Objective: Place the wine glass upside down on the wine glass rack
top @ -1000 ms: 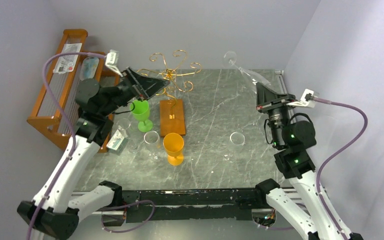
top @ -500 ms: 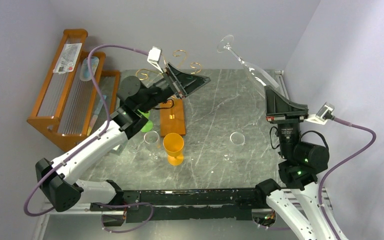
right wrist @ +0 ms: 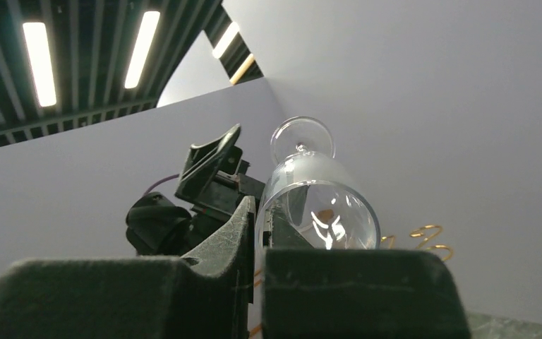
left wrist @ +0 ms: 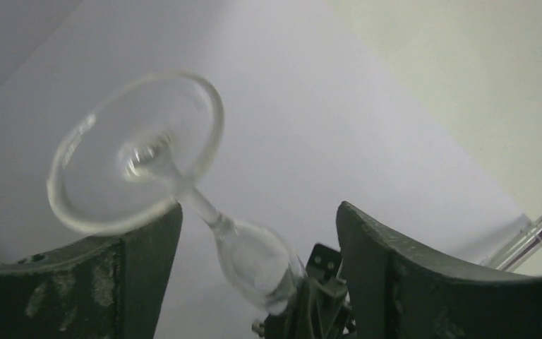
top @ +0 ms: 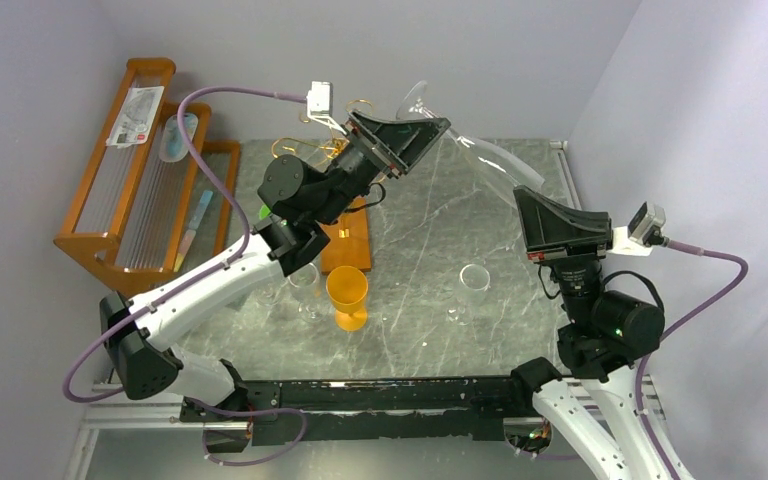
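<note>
Wine glass [top: 485,158], clamped in right tool [right wrist: 259,226], left tool [left wrist: 259,208] spread around stem

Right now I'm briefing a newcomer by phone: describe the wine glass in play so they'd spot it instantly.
Find the grey marble table, then the right gripper high over its far right. It holds a clear wine glass by the rim, tilted with its foot toward the back wall. Unlike the orange goblet and a clear glass standing below, it is airborne.

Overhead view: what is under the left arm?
Under the left arm stands the wine glass rack. Its gold curls show beside the wrist, and part of its orange-brown base shows below. The arm covers the central stem.
</note>
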